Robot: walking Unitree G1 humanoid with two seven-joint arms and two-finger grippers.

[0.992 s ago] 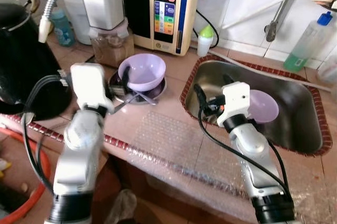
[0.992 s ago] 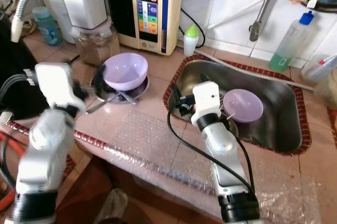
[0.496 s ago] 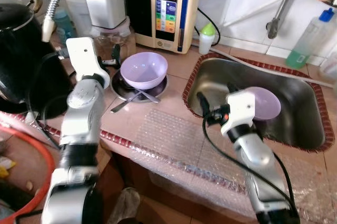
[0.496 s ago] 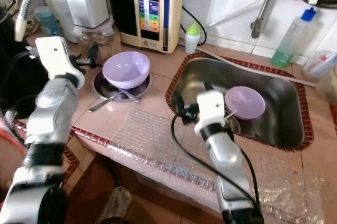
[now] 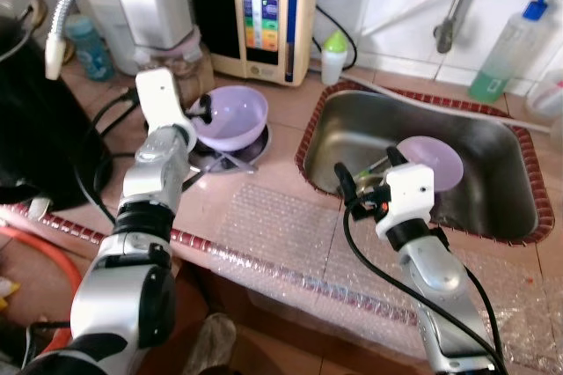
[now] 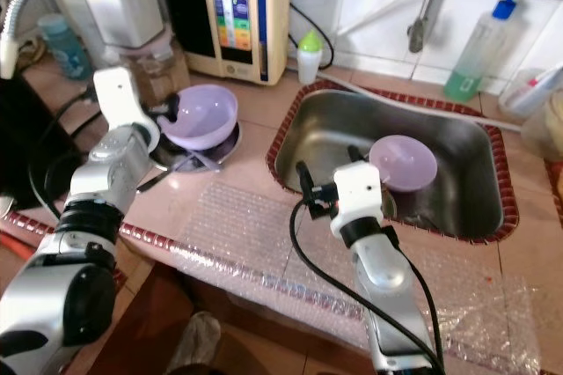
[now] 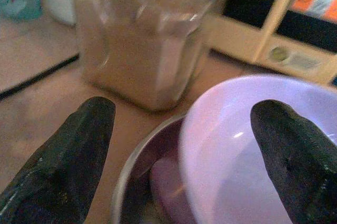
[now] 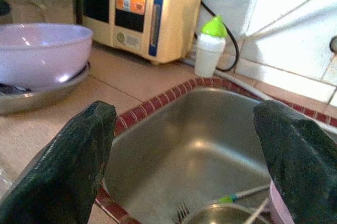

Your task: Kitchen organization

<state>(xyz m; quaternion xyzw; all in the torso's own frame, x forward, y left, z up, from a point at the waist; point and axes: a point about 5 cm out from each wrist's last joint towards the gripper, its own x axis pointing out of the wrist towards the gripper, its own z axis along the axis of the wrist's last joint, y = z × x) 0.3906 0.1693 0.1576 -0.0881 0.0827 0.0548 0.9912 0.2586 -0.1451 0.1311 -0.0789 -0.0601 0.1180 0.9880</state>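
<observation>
1. The left pincer (image 5: 201, 113) is released, its fingers spread at the left rim of the lavender bowl (image 5: 230, 115), one finger (image 7: 63, 166) outside it by the metal plate (image 7: 129, 182) beneath.
2. That bowl sits in the metal plate on the counter (image 5: 281, 172), with a spoon (image 6: 149, 181) beside it; a jar of brown powder (image 7: 139, 50) stands just behind.
3. The right pincer (image 5: 362, 183) is released, hovering over the near left edge of the sink (image 5: 352, 128).
4. A second lavender bowl (image 5: 433, 160) lies in the sink, with a fork (image 8: 181, 212) nearby.
5. A water ioniser (image 5: 268, 10) and small green-capped bottle (image 5: 332, 56) stand at the wall.
</observation>
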